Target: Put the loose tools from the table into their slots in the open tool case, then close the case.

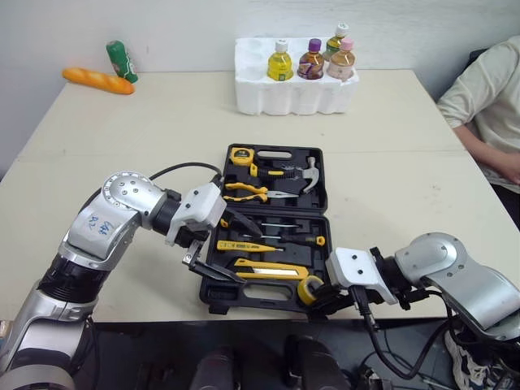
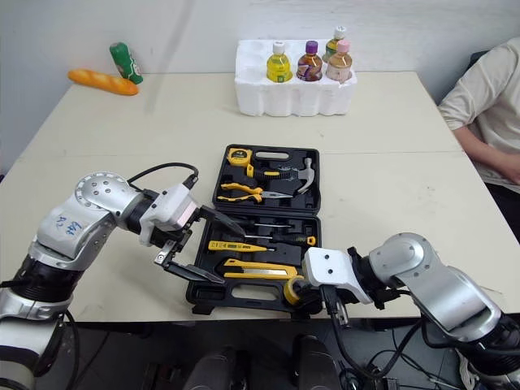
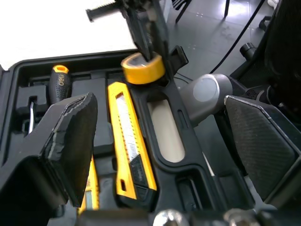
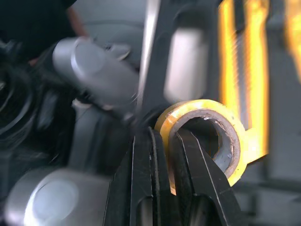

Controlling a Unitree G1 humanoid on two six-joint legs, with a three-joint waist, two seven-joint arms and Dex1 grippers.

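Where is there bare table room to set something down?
Bare: the strip between foam tray and tool case; the left side nearer than the baguette; right of the case toward the person's sleeve. Crowded: the case's near edge, where left gripper and right gripper with tape roll meet.

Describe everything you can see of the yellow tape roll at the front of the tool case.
The tape roll is a ring of yellow tape wound on a greyish cardboard-looking core. It is up on edge at the near right corner of the tool case, beside the yellow utility knife. The right end effector pinches its wall, one finger inside the core, one outside.
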